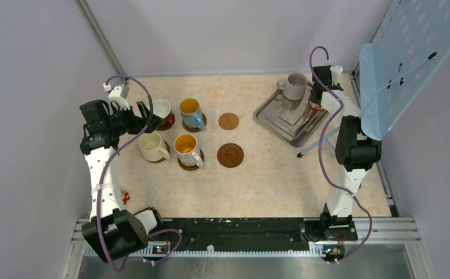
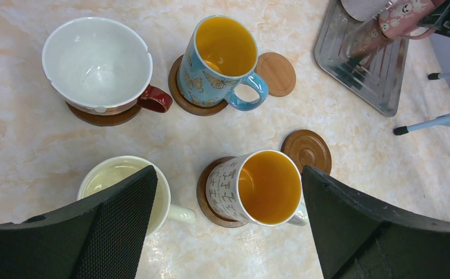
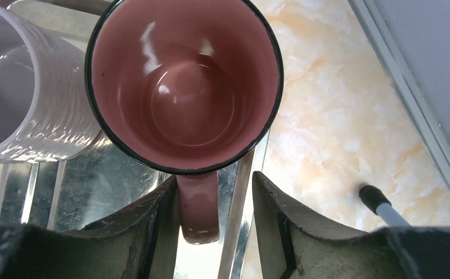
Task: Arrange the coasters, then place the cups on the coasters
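Four cups stand on dark coasters at the left: a white one with a red handle [image 2: 94, 61], a blue one [image 2: 219, 58], a cream one [image 2: 115, 174] and a white one with an orange inside [image 2: 266, 186]. A light coaster [image 1: 229, 121] and a dark coaster [image 1: 230, 155] lie bare beside them. My left gripper [image 2: 228, 171] hovers open above these cups, holding nothing. On the silver tray [image 3: 94, 186] stand a pink cup [image 3: 184, 81] and a lilac cup [image 3: 25, 104]. My right gripper [image 3: 213, 197] straddles the pink cup's handle [image 3: 199, 209]. Its left finger touches the handle and a gap shows at the right finger.
A perforated blue panel [image 1: 408, 58] on thin black-tipped legs [image 3: 379, 206] stands at the right, close to the tray [image 1: 274, 119] and the right arm. Walls enclose the table on the left, back and right.
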Available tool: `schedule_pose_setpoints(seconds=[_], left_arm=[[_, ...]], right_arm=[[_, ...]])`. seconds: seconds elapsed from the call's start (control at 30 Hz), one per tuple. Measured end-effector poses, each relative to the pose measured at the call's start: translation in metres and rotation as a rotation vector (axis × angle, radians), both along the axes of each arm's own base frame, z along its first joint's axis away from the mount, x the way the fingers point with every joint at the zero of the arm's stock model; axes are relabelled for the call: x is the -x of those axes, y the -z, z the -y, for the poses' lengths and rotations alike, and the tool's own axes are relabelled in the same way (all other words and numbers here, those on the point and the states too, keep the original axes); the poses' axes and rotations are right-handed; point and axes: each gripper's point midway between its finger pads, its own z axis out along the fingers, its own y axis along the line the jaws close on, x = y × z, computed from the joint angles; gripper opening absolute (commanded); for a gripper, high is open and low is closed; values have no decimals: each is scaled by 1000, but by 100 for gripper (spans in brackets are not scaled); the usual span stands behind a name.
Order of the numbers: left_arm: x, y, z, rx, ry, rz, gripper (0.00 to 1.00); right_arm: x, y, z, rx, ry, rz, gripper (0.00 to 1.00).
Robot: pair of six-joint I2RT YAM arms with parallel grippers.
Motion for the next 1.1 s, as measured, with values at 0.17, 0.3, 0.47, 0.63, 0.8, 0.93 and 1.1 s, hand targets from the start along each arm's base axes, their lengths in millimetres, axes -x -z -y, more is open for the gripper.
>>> schedule_pose_setpoints(seconds=[0.17, 0.3, 0.47, 0.63, 0.8, 0.93, 1.1], left_arm=[[0, 0, 0, 0, 0, 0, 99], [0, 0, 0, 0, 0, 0, 99], [0, 0, 0, 0, 0, 0, 99], [0, 0, 0, 0, 0, 0, 99], [0, 0, 0, 0, 0, 0, 99], [0, 0, 0, 0, 0, 0, 99], [0, 0, 0, 2, 2, 0, 99]], right_arm=[[-5, 0, 1, 2, -40, -3, 40], [-6, 8, -1, -7, -72, -21, 33], [-8, 19, 0, -27, -100, -48, 15], [-9, 19, -2, -52, -135, -51, 4], [-9, 19, -9, -86, -201, -46, 0], [-1, 17, -21, -116, -278, -50, 0], [12, 14, -35, -147, -369, -50, 0]])
